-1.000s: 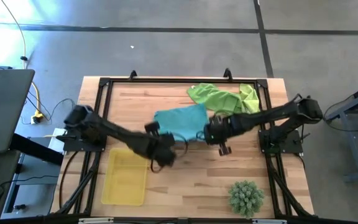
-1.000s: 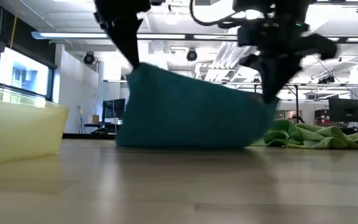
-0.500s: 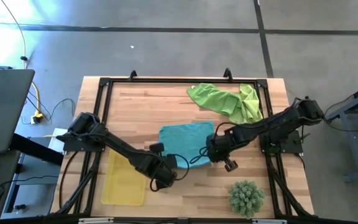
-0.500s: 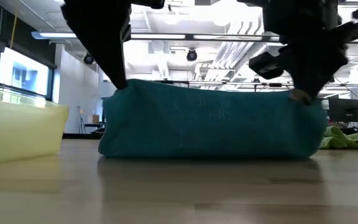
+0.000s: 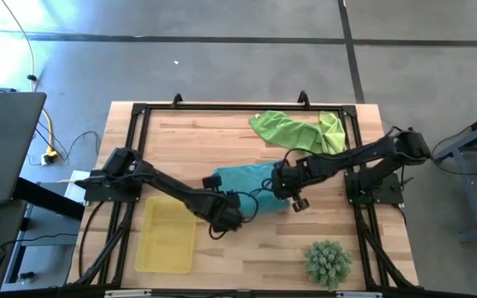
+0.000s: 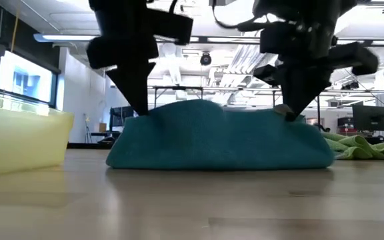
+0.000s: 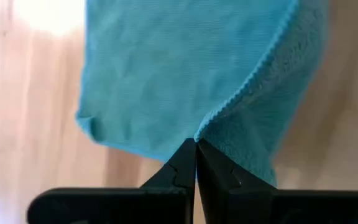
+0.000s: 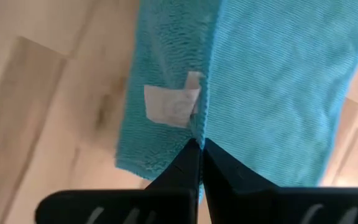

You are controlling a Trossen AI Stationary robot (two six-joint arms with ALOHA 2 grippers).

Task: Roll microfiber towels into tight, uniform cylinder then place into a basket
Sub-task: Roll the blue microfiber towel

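Observation:
A teal microfiber towel (image 5: 243, 180) lies in a low mound (image 6: 219, 137) at the table's middle, its underside on the wood. My left gripper (image 7: 196, 142) is shut on its edge at the left end (image 6: 142, 112). My right gripper (image 8: 201, 142) is shut on the edge at the right end (image 6: 287, 113). Two lime green towels (image 5: 301, 131) lie crumpled at the far right. The yellow basket (image 5: 166, 236) stands near the left front. My left gripper pinches the towel's stitched edge (image 7: 213, 121) between its two fingertips, coming steeply from above. The edge is raised a little and the cloth falls away on both sides onto the table. My right gripper pinches the edge (image 8: 199, 124) beside a small white label (image 8: 169, 104), also steeply from above. The cloth between the two holds sags slack.
A spiky green plant (image 5: 328, 261) sits at the near right corner. The black frame rail (image 5: 247, 108) runs around the table. Bare wood (image 5: 263, 248) lies between the towel and the near edge. The basket's wall (image 6: 19, 137) rises at the left in the low view.
Both grippers, staying shut on the towel, first dragged it toward the near edge and drew it taut between them. Then they sank and came back toward the far edge. The held edge now sits low and the towel, upright before, has slumped into a slack mound.

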